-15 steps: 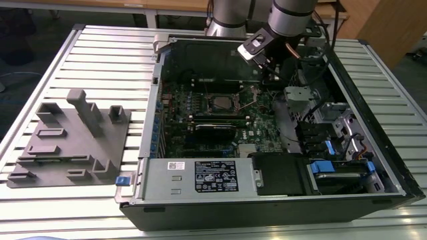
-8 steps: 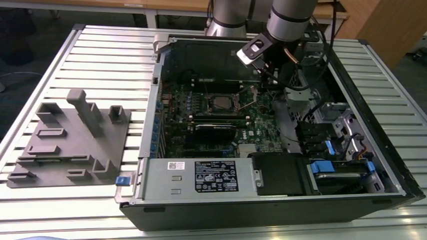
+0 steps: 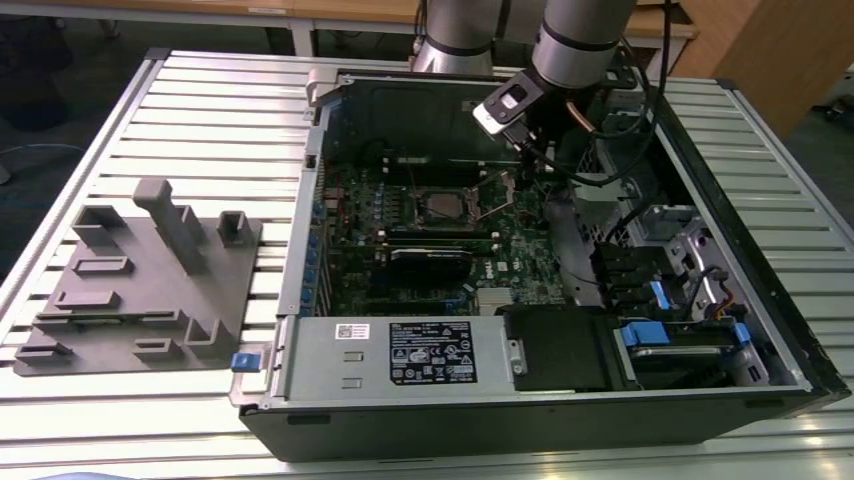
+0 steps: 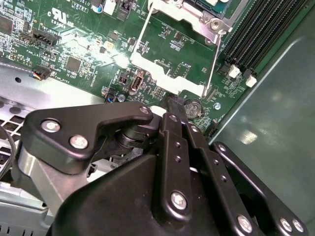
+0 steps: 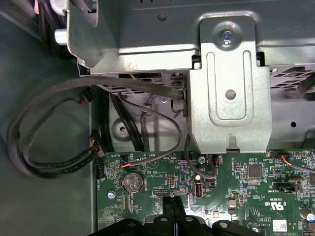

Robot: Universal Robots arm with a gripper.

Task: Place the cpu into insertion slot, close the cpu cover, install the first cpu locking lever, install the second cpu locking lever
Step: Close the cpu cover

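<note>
My fingers [image 4: 173, 109] are pressed together, tips at the edge of the open cover [image 4: 162, 71]. The cpu [image 3: 438, 207] sits in its socket.

Dull grey square cpu [image 3: 438, 207] flat in the socket, silvery cpu cover [image 4: 162, 78] open beside it.

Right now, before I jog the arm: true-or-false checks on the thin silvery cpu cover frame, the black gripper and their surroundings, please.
1. The thin silvery cpu cover is shut over its socket. False: it is swung open, off the socket.
2. The black gripper is inside the open black computer case. True.
3. A round silver coin battery sits on the green motherboard near the gripper. True.
4. The grey plastic fixture block stands inside the case. False: it sits on the slatted metal table, at the exterior view's left.
</note>
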